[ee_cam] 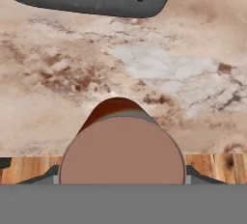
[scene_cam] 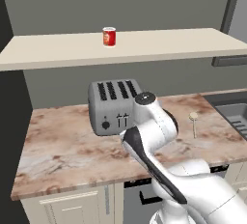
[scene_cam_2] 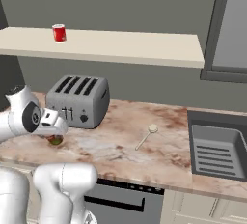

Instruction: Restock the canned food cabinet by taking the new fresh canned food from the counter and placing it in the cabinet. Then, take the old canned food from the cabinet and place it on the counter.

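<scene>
A: What does the cabinet [scene_cam: 144,49] hold?
B: Just the old canned food [scene_cam: 109,36], upright a little left of the board's middle.
A: And the arm?
B: It bends low over the counter [scene_cam_2: 159,155], in front of the toaster [scene_cam_2: 79,100]. The gripper [scene_cam_2: 55,138] sits over the new fresh canned food [ee_cam: 121,158] and holds it between its fingers.

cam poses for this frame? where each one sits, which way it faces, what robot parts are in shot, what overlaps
Left base view: behind the arm on its left, looking forward and down at the counter, toaster and cabinet holding the old canned food; the white arm rises from lower right.
Right base view: behind on the right, same scene plus sink; the arm enters lower left.
Hand view: on the hand, looking down at the new fresh canned food, with the toaster's front at top.
Shared: both base views show toaster, shelf can and wooden spoon.
</scene>
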